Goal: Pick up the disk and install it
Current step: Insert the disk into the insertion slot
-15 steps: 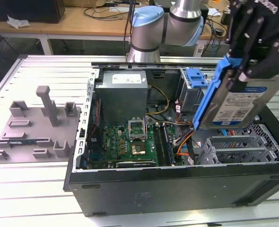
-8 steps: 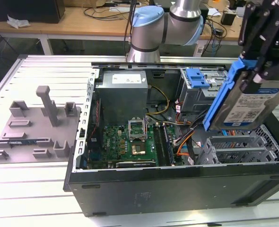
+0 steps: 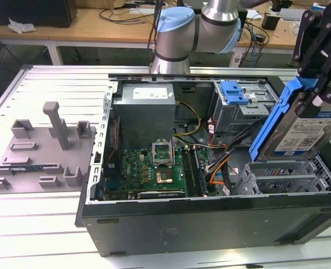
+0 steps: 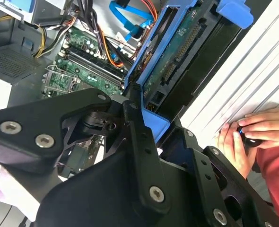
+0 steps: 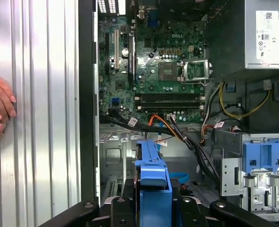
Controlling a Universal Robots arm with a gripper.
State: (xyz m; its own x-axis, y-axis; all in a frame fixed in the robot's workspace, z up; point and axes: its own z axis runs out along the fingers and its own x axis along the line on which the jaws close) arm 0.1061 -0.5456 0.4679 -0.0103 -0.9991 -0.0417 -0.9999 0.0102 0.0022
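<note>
The disk (image 3: 303, 131), a silver drive with a white-and-blue label in a blue plastic carrier, hangs tilted above the metal drive cage (image 3: 283, 175) at the exterior view's right end of the open computer case (image 3: 210, 218). My black gripper (image 3: 312, 92) is shut on the upper end of its carrier. In the second wrist view the gripper (image 4: 149, 120) clamps the blue frame, and the disk (image 4: 187, 52) shows its underside and connector edge. In the first wrist view the carrier's edge (image 5: 152, 177) sits between the fingers (image 5: 123, 205), over the cage.
A motherboard (image 3: 154, 162), a power supply (image 3: 146, 106) and loose cables (image 3: 221, 162) lie inside the case. A blue-fronted bay (image 3: 235, 92) stands at the back. A grey moulded tray with posts (image 3: 42, 151) lies at the exterior view's left. A person's hands (image 4: 250, 135) rest on the slatted table (image 5: 35, 142).
</note>
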